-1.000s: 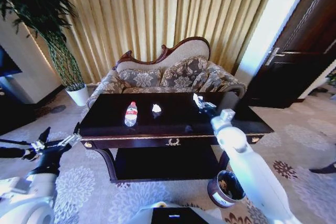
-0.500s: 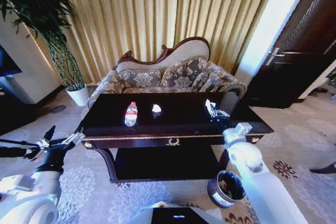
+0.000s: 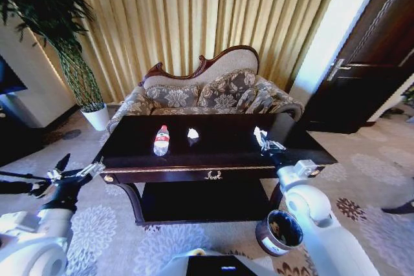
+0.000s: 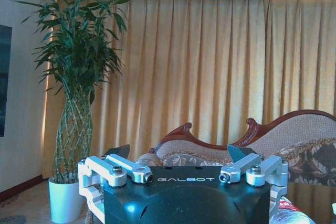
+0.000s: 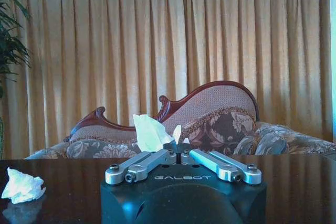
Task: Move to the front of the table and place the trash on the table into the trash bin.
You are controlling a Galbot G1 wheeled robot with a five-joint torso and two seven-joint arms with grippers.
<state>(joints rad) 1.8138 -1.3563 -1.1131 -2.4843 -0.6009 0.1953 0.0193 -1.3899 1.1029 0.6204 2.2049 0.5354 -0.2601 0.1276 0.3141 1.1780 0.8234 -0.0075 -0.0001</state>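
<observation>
The dark-brown table stands in front of me. On it lie a clear plastic bottle with a red-and-white label and a crumpled white paper wad. My right gripper hovers over the table's right part, shut on another white paper wad. The right wrist view shows that held wad pinched between the closed fingers of the right gripper, with the loose wad farther off on the table. The trash bin sits on the carpet below the table's right front corner. My left gripper hangs open left of the table, also seen as left gripper.
A patterned sofa stands right behind the table, with curtains beyond it. A tall plant in a white pot is at the far left. A dark door is on the right. Carpet around the bin is open floor.
The right gripper has drawn back toward me and to the right over the table, carrying the paper wad. The left arm has barely shifted.
</observation>
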